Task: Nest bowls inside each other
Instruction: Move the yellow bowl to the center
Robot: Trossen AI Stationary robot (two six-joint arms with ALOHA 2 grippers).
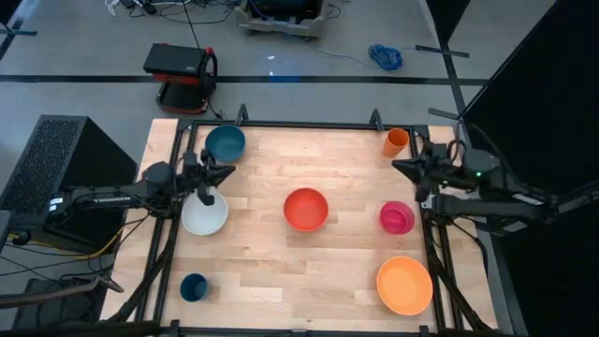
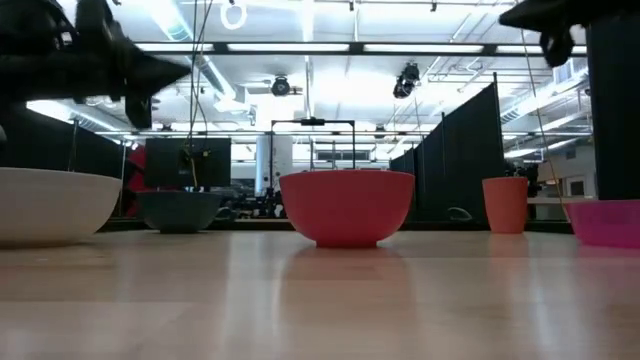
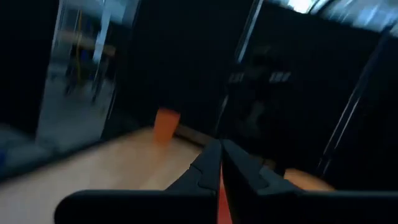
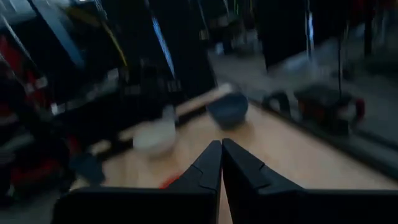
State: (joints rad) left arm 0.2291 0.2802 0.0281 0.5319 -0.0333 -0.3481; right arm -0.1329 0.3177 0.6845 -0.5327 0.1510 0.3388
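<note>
All 5 round plastic bowls lie apart on the wooden table [image 1: 271, 271] — nothing is nested yet, judging by the spread: teal-blue bowl [image 1: 226, 142], white bowl [image 1: 204, 214], red bowl [image 1: 306, 209], pink bowl [image 1: 397, 217], large orange bowl [image 1: 404, 285]; the left gripper [image 1: 228, 172] hangs near the white bowl, fingers pressed together and empty; the right gripper [image 1: 398, 166], likewise closed, waits at its side.

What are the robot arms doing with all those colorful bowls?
Nothing is being held right now. The left gripper and the right gripper are both shut and empty, waiting at the table's sides. The teal bowl, white bowl, red bowl, pink bowl and orange bowl all sit apart, none nested yet.
</note>
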